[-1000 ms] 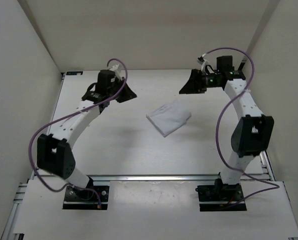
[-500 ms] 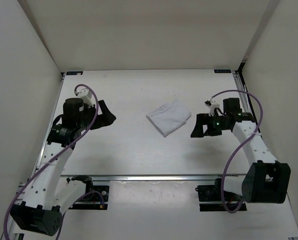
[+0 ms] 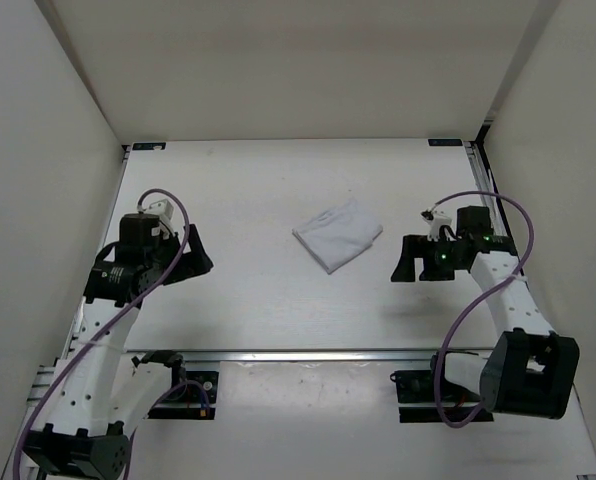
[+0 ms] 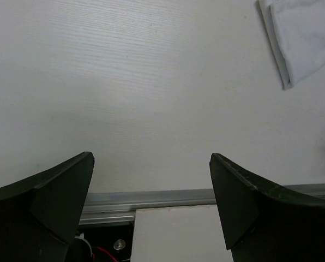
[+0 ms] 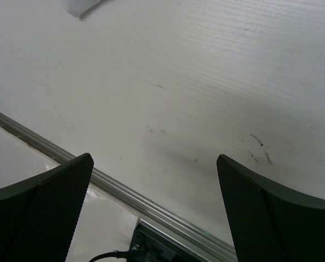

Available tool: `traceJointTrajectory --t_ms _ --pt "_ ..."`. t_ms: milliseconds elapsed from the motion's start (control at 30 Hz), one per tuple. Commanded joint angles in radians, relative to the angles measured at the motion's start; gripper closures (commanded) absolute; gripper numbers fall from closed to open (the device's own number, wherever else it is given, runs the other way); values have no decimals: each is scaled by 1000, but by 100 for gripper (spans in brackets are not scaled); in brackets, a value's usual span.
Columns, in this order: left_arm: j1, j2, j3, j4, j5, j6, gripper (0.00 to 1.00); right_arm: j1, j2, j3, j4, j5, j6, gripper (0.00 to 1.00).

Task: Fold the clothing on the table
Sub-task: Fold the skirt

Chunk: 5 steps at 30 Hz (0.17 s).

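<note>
The clothing (image 3: pixel 338 235) lies as a compact packet in the middle of the table (image 3: pixel 248 185), well apart from the left jaws and right jaws, both spread empty, so any further fold should pinch matching corners.

Clothing (image 4: pixel 304 38) cut off by pic edge in both wrist cams.

A matte white surface (image 3: pixel 248 290), edged by an aluminium rail (image 3: pixel 308 354) at its near side, is seen with folded white clothing (image 3: pixel 338 235) laid flat near its centre.
</note>
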Motion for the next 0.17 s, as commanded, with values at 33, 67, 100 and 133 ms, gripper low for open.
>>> traceJointTrajectory --t_ms 33,67,100,133 --pt "23 -21 -11 -33 0 6 1 2 -28 -2 -2 14 -24 1" --pt "34 -22 -6 -45 21 11 1 5 -26 -3 3 16 -25 1" --pt "28 -19 -3 -41 10 8 2 -1 -28 0 1 14 -21 0" --pt "20 -13 0 -54 -30 -18 1 -1 -31 2 6 23 -25 1"
